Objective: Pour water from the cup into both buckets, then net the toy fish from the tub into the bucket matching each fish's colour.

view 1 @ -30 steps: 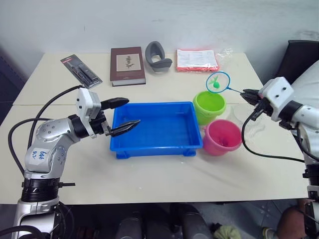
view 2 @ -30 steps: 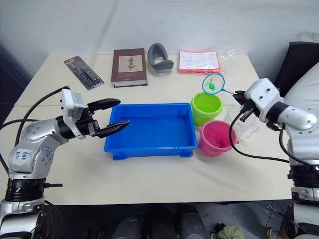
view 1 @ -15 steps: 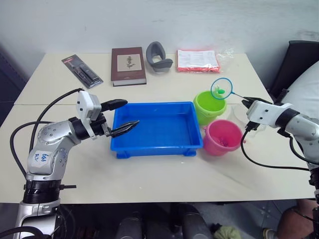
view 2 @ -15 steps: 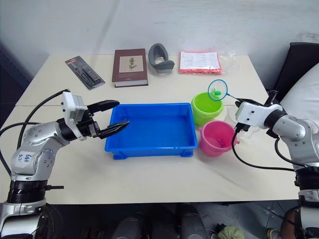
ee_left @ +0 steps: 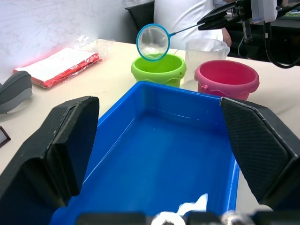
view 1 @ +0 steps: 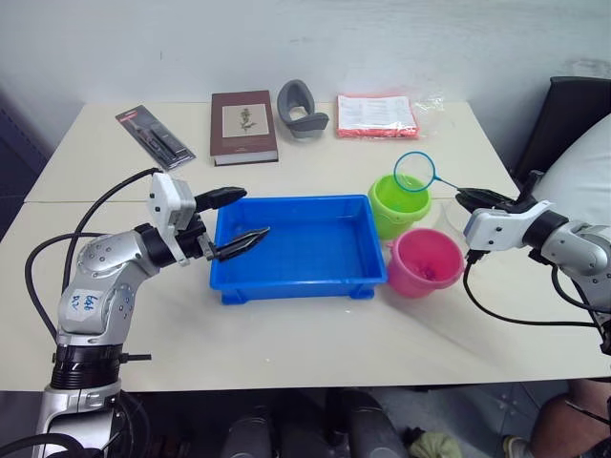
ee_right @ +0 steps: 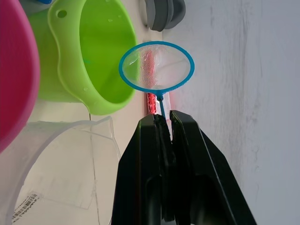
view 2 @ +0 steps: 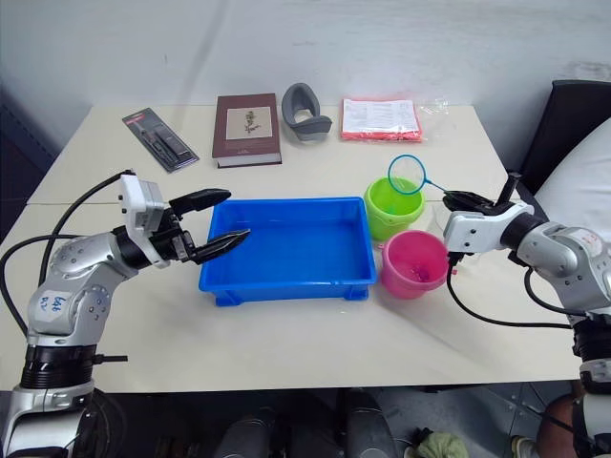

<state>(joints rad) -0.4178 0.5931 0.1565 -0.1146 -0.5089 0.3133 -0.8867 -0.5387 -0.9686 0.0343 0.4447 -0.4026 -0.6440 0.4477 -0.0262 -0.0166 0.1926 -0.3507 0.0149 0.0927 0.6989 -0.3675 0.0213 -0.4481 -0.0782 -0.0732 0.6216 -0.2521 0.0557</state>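
A brown book [view 1: 244, 125], grey holder [view 1: 303, 108] and red packet [view 1: 376, 115] share the table's [view 1: 286, 334] far edge.

You're in an office-like test room: pale worktop [view 1: 286, 324], plain white wall [view 1: 286, 38], a book [view 1: 243, 126], black chair [view 1: 573, 105].

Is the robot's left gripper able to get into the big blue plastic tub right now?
Probably yes. The left gripper hangs open at the blue tub's left rim, with nothing between them. The net is far off, over the green bucket.
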